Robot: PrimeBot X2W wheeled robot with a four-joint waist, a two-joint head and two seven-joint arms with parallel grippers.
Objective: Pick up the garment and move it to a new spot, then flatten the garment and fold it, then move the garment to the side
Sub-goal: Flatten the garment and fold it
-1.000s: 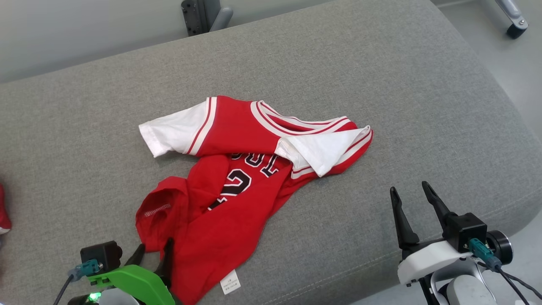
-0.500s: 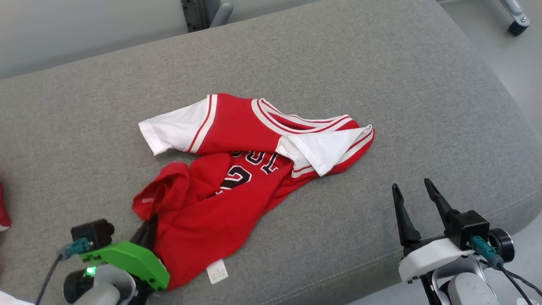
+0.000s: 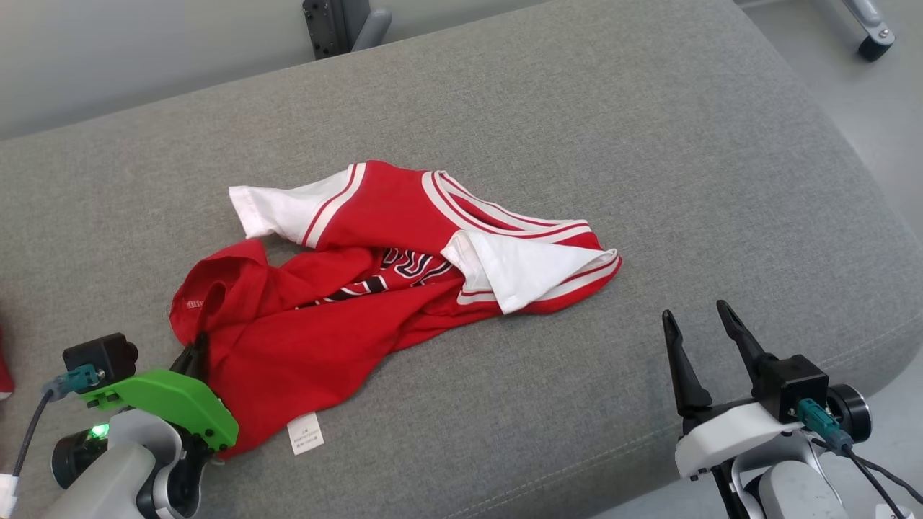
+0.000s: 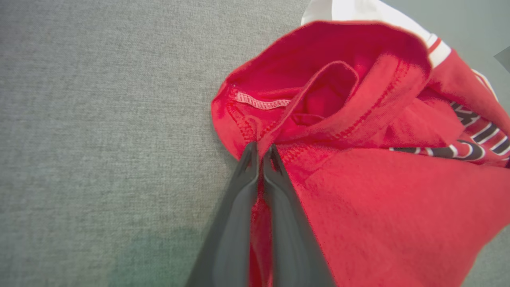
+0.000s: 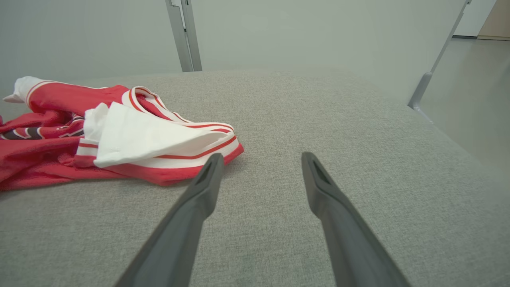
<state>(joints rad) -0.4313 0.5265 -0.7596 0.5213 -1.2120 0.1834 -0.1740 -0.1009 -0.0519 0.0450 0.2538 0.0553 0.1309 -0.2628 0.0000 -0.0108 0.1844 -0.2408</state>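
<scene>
The left pincer (image 4: 261, 153) is clenched on a small bit of hem (image 4: 261, 104) on the red jersey (image 3: 375, 216), which lies crumpled on the near left of the grey sofa cushion (image 3: 577, 108), and the right pincer (image 3: 696, 315) is spread wide and holds nothing. I think the small pinch could slip off if the arm pulls fast, or the shirt could drag and bunch up more, because the rough cushion cloth grabs it. Behind the soft cushion are a pale wall (image 3: 108, 65) and a grey metal post (image 3: 339, 25), with smooth floor (image 3: 851, 122) on the right.
</scene>
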